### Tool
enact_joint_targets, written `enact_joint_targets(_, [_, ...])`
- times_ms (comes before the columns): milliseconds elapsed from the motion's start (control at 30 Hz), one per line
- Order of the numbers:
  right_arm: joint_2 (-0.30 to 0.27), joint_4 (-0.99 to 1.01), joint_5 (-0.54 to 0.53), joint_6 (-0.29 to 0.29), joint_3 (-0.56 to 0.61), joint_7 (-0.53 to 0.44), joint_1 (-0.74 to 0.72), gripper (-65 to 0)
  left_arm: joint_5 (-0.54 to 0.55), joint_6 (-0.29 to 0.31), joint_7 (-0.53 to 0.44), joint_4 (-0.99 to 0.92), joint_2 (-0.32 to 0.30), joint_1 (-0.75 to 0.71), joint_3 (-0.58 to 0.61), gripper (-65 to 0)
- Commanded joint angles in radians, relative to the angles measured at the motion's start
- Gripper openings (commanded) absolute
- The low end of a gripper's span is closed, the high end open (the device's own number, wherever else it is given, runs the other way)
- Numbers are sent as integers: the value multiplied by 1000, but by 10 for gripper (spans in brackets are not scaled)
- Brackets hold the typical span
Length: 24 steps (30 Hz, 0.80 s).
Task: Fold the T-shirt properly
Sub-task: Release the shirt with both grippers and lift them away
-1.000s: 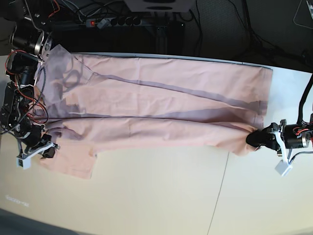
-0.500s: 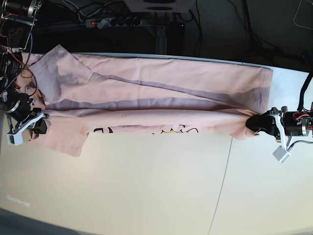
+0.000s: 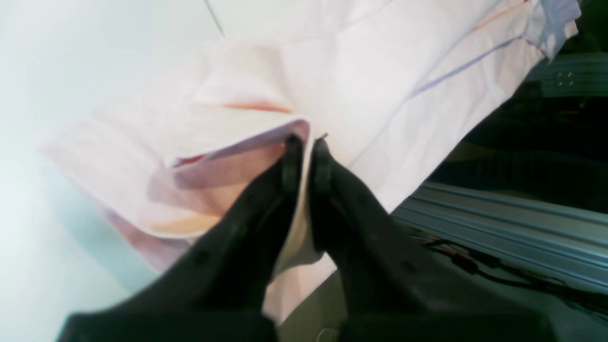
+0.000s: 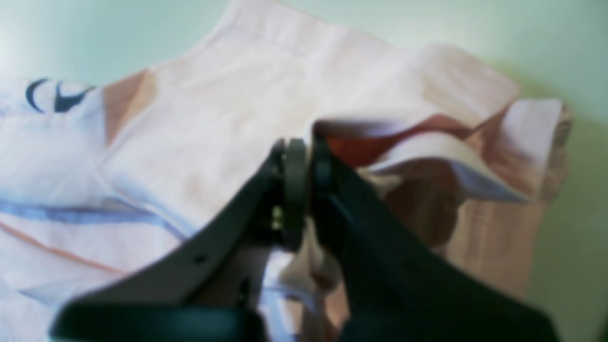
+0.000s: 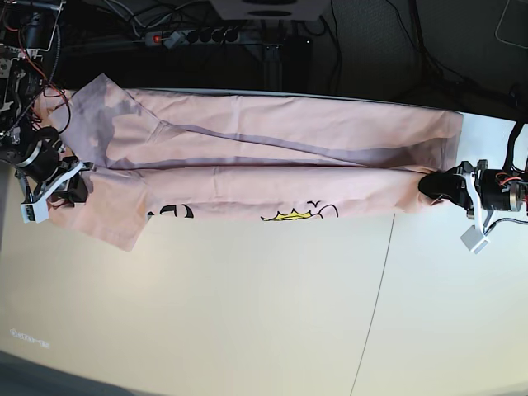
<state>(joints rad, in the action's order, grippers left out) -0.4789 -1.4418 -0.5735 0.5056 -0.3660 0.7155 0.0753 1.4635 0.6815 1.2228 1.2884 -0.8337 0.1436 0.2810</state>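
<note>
The pale pink T-shirt (image 5: pixel 264 157) lies stretched sideways along the far half of the table, its near edge folded over. Black lettering and a yellow crown (image 5: pixel 289 215) peek out under that fold. My left gripper (image 5: pixel 431 186) is at the base view's right, shut on the shirt's hem end (image 3: pixel 266 128). My right gripper (image 5: pixel 73 188) is at the base view's left, shut on the sleeve end of the shirt (image 4: pixel 389 142). Both hold the fold a little above the table. Black letter marks (image 4: pixel 52 95) show in the right wrist view.
The cream table (image 5: pixel 247 313) has a thin seam line (image 5: pixel 375 305) running toward the front. Its back edge (image 5: pixel 487 115) borders a dark area with cables and a power strip (image 5: pixel 194 35). An aluminium rail (image 3: pixel 498 228) lies beyond the table's edge in the left wrist view.
Both grippers have carried the near edge of the shirt away from the front of the table, toward the back. The fold has narrowed and more lettering and the crown now show.
</note>
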Motion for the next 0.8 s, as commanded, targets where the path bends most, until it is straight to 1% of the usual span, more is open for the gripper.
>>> enact_joint_targets(0, [-21,-17,-10,82,-10,-13,-8,-650,20,17,-10,11,-25,16,-13,-650])
enact_joint_targets(167, [-16,-17,-11,80,-10,32,3,-650,20,17,-11,11,-25,17,-13,-650])
enact_joint_targets(500, [-15,-16,-11,74,-10,33,84,-650,11,17,-29,11,-25,17,-13,-650])
enact_joint_targets(567, [-1,-16,-11,74,-19,33,84,-650,12,17,-30,11,-25,17,-13,-650])
enact_joint_targets(667, [32,-16,-44,74,-45,32,83,-650,12,17,-29,11,-22,16,-13,-650])
enact_joint_targets(733, [55,-16,-42,75,-55,33,83,-650,11,17,-29,11,-18,17,-13,-647])
enact_joint_targets(767, [68,-16,-35,75,-57,33,84,-650,8,17,-29,11,-14,17,-13,-613])
